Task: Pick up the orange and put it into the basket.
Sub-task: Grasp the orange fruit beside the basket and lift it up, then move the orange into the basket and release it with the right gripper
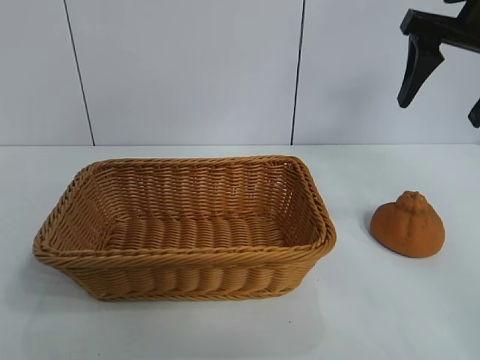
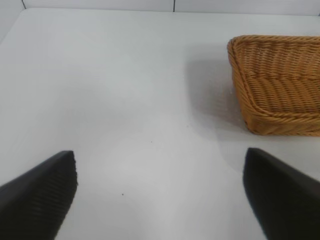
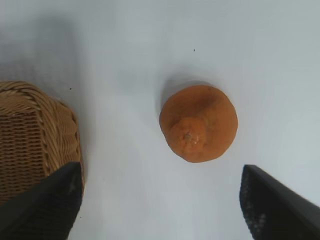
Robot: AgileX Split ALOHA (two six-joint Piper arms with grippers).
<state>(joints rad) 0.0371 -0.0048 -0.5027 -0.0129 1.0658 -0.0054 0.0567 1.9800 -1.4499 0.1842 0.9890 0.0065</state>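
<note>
The orange (image 1: 408, 225) rests on the white table to the right of the basket (image 1: 180, 259), knob upward; the right wrist view shows the orange (image 3: 199, 122) from above with a basket corner (image 3: 55, 125) beside it. My right gripper (image 1: 442, 97) hangs open high above the orange at the upper right, nothing between its fingers (image 3: 55, 200). In its own wrist view my left gripper (image 2: 160, 180) is open over bare table, the basket's end wall (image 2: 280, 100) off to one side. The exterior view does not show the left arm.
A white panelled wall (image 1: 187, 67) stands behind the table. Bare white tabletop (image 1: 390, 307) surrounds the basket and fruit.
</note>
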